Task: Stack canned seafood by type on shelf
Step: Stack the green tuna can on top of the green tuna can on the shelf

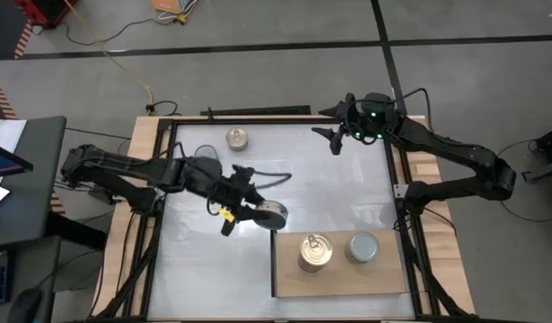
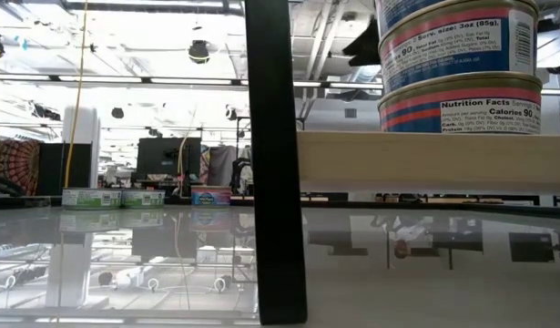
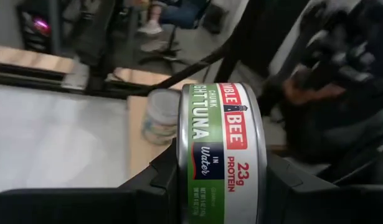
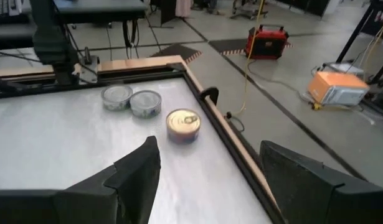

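On the white table (image 1: 195,269), we see the left claw (image 3: 219,180) closed across the rigid, slick rim of a green-labelled tuna tin (image 3: 221,152) just beside the shelf (image 1: 338,274) corner, while the right claw (image 1: 334,142) waits open, well apart from the shelf.

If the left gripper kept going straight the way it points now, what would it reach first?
Probably the silver-lidded stack on the wooden shelf, straight ahead of the left gripper and its held tuna can; depth is unclear.
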You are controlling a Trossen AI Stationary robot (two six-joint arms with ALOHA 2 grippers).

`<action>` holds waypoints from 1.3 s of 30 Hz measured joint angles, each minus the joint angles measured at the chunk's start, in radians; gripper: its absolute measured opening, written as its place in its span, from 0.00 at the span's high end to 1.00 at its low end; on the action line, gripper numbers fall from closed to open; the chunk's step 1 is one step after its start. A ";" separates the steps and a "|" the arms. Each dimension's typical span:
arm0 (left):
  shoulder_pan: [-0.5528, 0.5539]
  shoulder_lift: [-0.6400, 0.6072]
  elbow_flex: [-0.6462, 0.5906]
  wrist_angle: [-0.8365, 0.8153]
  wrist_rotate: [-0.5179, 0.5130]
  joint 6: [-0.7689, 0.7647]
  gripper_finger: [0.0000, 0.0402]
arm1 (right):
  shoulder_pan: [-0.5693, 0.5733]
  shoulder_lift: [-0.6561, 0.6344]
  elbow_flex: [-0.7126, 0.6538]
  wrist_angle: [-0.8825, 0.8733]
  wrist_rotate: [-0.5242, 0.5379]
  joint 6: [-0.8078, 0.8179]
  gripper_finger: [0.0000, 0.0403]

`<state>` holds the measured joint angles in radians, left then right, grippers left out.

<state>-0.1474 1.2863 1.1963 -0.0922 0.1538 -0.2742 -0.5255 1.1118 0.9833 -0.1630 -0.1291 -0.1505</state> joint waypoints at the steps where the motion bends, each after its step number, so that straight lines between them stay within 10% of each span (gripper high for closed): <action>1: 0.013 0.009 -0.001 0.033 0.029 -0.033 0.69 | 0.000 -0.020 0.000 -0.027 0.000 0.008 0.25; 9: 0.043 0.070 -0.002 0.193 0.208 -0.141 0.69 | 0.027 -0.182 -0.059 -0.158 0.000 0.053 0.25; 19: 0.113 0.108 -0.001 0.188 0.096 0.043 0.69 | 0.107 -0.303 -0.222 0.095 -0.102 0.063 0.25; 39: 0.332 0.154 -0.001 0.512 0.059 0.313 0.69 | 0.272 -0.069 -0.117 0.279 -0.118 0.061 0.25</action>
<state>0.1844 1.4401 1.1957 0.4197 0.2127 0.0387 -0.2539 1.0427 0.8666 0.1163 -0.2471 -0.0892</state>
